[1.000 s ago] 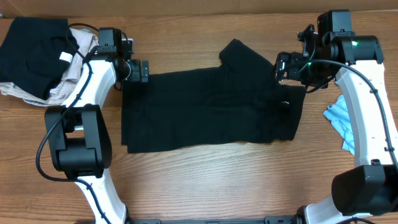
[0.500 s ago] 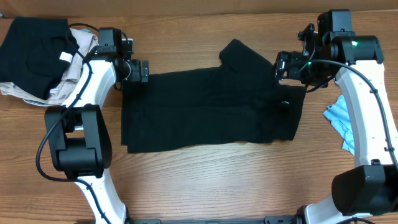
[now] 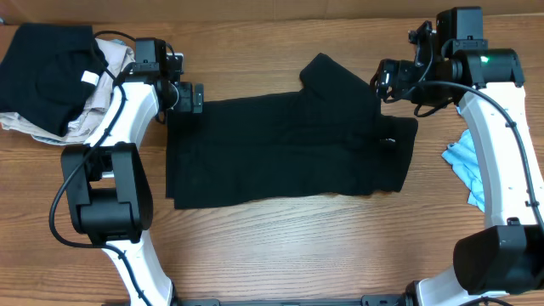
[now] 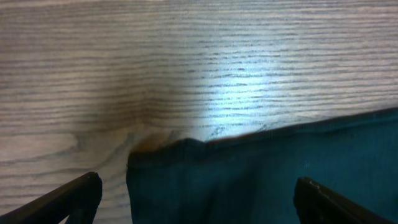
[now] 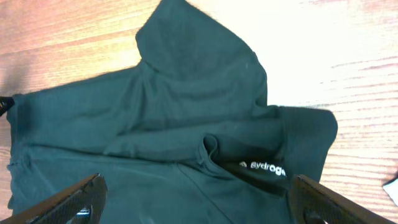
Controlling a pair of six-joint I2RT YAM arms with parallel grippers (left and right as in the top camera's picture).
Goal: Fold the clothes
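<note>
A black T-shirt [image 3: 289, 149] lies spread flat on the wooden table, one sleeve [image 3: 331, 75] sticking out at the back. My left gripper [image 3: 189, 96] is open and empty, hovering at the shirt's back left corner [image 4: 186, 149]. My right gripper [image 3: 387, 82] is open and empty, raised above the shirt's back right corner. In the right wrist view the shirt [image 5: 174, 124] shows its collar with a white-lettered label [image 5: 264, 168] under the open jaws [image 5: 199, 199].
A pile of black and beige clothes [image 3: 51, 76] sits at the back left. A light blue cloth [image 3: 466, 166] lies at the right edge by the right arm.
My right gripper has lifted up and back off the shirt's right corner. The left arm and the shirt have not moved.
</note>
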